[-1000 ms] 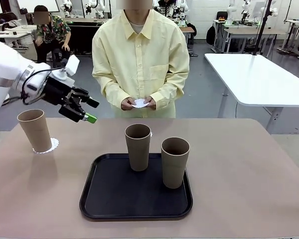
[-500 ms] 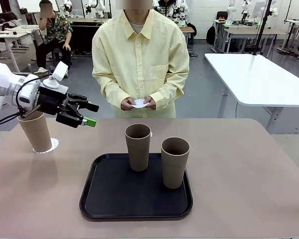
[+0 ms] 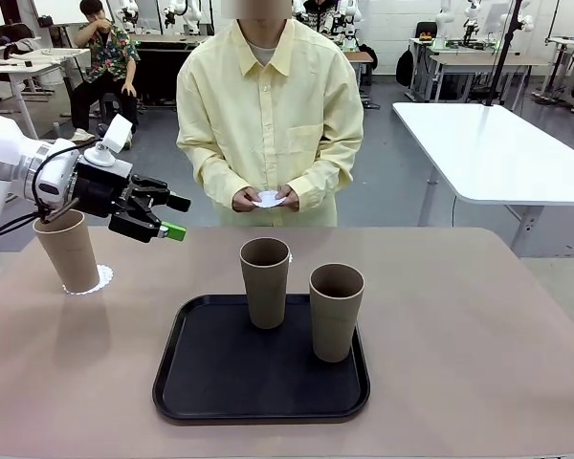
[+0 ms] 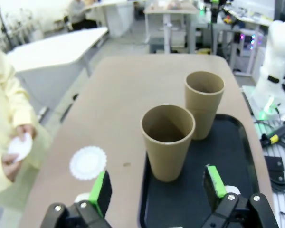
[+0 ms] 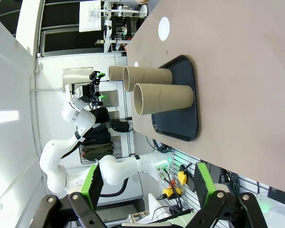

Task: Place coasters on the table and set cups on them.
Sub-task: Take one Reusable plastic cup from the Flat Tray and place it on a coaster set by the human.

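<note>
One cup (image 3: 67,251) stands on a lacy white coaster (image 3: 101,279) at the table's (image 3: 478,335) left end. My left gripper (image 3: 177,217) hovers open just right of that cup, above the table, holding nothing. Two more cups (image 3: 265,282) (image 3: 336,311) stand in the black tray (image 3: 201,382). In the left wrist view the open gripper (image 4: 158,185) faces those cups (image 4: 167,140) (image 4: 204,102), with a bare coaster (image 4: 88,162) on the table beside the tray. The person holds another coaster (image 3: 269,199) in both hands. My right gripper (image 5: 147,183) is open and empty, well away from the cups (image 5: 164,100).
The person stands at the far edge, hands close to the chest. A white table (image 3: 488,143) lies behind on the right. The tray (image 5: 180,128) takes up the middle; bare tabletop stretches to its right and in front of the left cup.
My left arm has turned a little beside the left cup, its gripper still open. Cups, tray and the person's hands have stayed put.
</note>
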Controlling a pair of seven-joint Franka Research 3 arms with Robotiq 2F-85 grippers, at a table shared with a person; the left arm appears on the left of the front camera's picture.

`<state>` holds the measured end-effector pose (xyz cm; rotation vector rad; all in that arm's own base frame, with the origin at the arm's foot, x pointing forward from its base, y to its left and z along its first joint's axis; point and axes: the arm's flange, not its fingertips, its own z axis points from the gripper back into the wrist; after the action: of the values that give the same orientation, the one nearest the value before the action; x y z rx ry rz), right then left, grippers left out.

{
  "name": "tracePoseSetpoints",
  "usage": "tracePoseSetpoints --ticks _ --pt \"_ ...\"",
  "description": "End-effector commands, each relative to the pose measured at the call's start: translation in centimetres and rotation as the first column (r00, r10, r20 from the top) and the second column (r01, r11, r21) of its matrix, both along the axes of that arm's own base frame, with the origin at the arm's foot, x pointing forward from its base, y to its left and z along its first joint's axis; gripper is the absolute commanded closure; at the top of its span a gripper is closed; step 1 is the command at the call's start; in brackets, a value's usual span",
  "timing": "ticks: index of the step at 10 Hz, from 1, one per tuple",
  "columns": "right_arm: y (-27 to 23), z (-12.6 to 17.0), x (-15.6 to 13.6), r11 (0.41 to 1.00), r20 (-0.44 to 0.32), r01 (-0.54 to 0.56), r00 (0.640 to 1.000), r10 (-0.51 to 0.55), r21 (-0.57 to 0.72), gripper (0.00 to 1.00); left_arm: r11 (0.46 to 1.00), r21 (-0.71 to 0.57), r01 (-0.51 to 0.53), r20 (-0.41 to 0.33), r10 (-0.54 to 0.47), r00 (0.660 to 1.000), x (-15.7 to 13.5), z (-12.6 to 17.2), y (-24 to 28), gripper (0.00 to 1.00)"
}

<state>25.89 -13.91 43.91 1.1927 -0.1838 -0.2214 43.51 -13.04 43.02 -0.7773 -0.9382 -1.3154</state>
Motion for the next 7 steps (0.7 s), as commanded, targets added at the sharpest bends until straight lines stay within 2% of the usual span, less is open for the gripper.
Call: tracePoseSetpoints --ticks 1,2,5,7 --pt "-0.1 0.0 0.0 1.000 0.002 -0.001 1.000 0.001 0.013 0.00 1.000 -0.001 0.001 0.000 -0.001 1.000 0.0 0.0 0.0 0.00" --pt "-0.1 0.0 0.0 1.000 0.002 -0.001 1.000 0.001 0.013 0.00 0.998 -0.056 0.023 -0.036 -0.025 0.999 -0.3 -1.9 -0.2 0.00" --pt "-0.1 0.0 0.0 1.000 0.002 -0.001 1.000 0.001 0.013 0.00 0.989 -0.136 0.053 0.005 -0.052 0.999 -2.3 -8.0 -1.5 0.00" --pt "-0.1 0.0 0.0 1.000 0.002 -0.001 1.000 0.001 0.013 0.00 0.973 -0.230 0.021 0.074 -0.004 0.997 -2.5 -10.4 -1.5 0.00"
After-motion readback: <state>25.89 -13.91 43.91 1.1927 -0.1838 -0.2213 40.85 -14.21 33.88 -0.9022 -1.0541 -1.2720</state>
